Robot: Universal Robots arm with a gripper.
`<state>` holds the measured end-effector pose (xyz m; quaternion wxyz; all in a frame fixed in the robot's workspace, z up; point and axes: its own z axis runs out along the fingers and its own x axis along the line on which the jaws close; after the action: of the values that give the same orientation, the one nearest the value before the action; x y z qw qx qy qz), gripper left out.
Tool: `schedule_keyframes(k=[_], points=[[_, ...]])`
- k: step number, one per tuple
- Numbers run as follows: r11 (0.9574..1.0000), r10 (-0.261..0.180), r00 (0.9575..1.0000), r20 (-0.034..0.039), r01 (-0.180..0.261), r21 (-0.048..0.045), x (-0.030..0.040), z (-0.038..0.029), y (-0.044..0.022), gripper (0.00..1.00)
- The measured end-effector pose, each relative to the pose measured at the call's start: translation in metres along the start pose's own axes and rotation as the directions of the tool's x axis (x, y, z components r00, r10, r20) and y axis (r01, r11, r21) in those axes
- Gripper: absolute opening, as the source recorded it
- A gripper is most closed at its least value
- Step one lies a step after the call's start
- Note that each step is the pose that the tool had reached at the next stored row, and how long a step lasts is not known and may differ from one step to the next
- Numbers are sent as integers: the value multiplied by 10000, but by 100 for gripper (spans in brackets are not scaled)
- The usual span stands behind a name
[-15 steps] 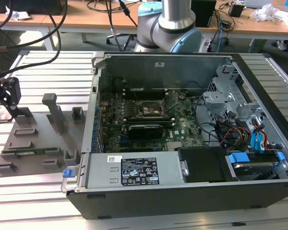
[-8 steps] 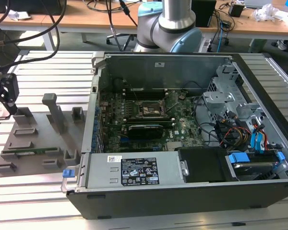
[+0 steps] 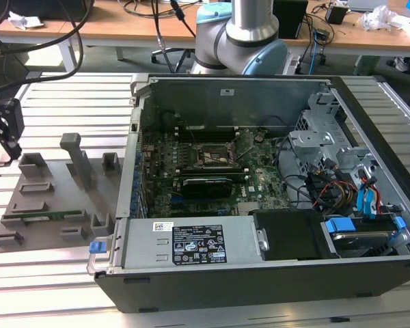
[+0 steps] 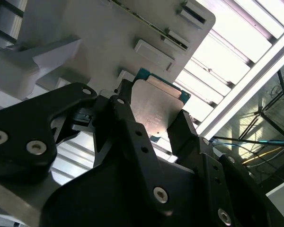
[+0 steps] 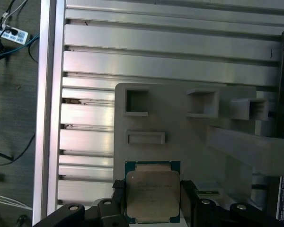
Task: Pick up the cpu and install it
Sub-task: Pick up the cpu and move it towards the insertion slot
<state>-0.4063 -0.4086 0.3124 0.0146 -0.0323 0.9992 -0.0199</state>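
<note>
The cpu (image 5: 152, 194), a flat square chip with a silver-grey top plate and a thin teal rim, sits between the two black fingers of my gripper (image 5: 152, 189). One finger (image 5: 118, 189) presses on each side of it. In the second wrist view the cpu (image 4: 158, 109) is seen held in the gripper (image 4: 154, 120) just above the grey fixture plate (image 4: 99, 38). In the exterior view the gripper (image 3: 10, 147) hangs over the far corner of that plate (image 3: 55, 198), on the exterior view's left. The dark socket (image 3: 217, 157) lies on the motherboard inside the open computer case (image 3: 191, 89).
The grey plate carries raised blocks (image 3: 75, 160), empty pockets (image 5: 136, 101) and a long green memory stick (image 3: 34, 215). The case's metal walls, a power supply (image 3: 191, 242) and drive cage with cables (image 3: 342, 178) surround the motherboard. The robot's base (image 3: 239, 34) stands behind the case on a slatted aluminium table (image 5: 180, 42).
</note>
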Motion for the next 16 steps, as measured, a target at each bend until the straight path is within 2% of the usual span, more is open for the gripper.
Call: schedule_keyframes(k=[16], points=[[10000,0,10000,0,0,0,-5,-179,-7,55]])
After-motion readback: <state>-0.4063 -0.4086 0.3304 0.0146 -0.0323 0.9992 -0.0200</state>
